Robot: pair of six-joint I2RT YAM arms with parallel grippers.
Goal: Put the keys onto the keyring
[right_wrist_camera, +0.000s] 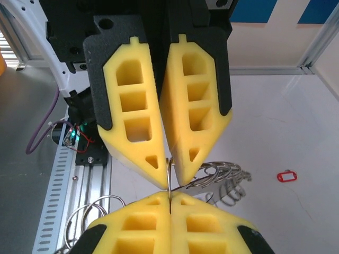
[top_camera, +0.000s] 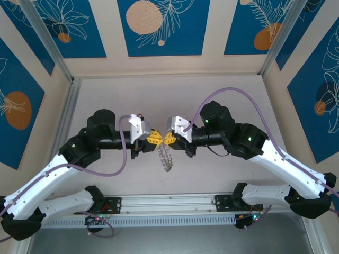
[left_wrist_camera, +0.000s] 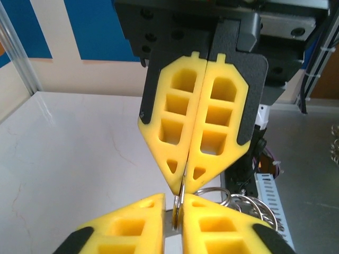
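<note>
The two arms meet tip to tip above the middle of the desk (top_camera: 159, 95). The left hand (top_camera: 155, 139) and the right hand (top_camera: 169, 139) point at each other, their yellow fingers almost touching.

Between them hangs the keyring (top_camera: 167, 157). Its top edge sits at the meeting point of the two hands, and the rest droops below them with its fringe of silver wire loops (right_wrist_camera: 222, 180).

The left wrist view shows the right hand's two yellow fingers (left_wrist_camera: 175, 127) pressed flat together. A thin sliver of the ring's metal comes out at their tips, so the right hand is closed on the keyring.

The left hand's own fingers (left_wrist_camera: 127, 227) stand at the bottom of that view with only a narrow slot between them, and the ring's edge runs upright through the slot. In the right wrist view the same fingers taper down onto the thin metal edge, closing in on it from both sides. The left hand is therefore still closing on the keyring, right next to the other grip.

The red key (right_wrist_camera: 286, 175), a tiny oval outline with a hollow middle, lies flat on the bare desk. It is well apart from the ring and from both hands, on the side away from the perforated rail (right_wrist_camera: 69, 185) at the arms' bases. Neither hand touches it.
</note>
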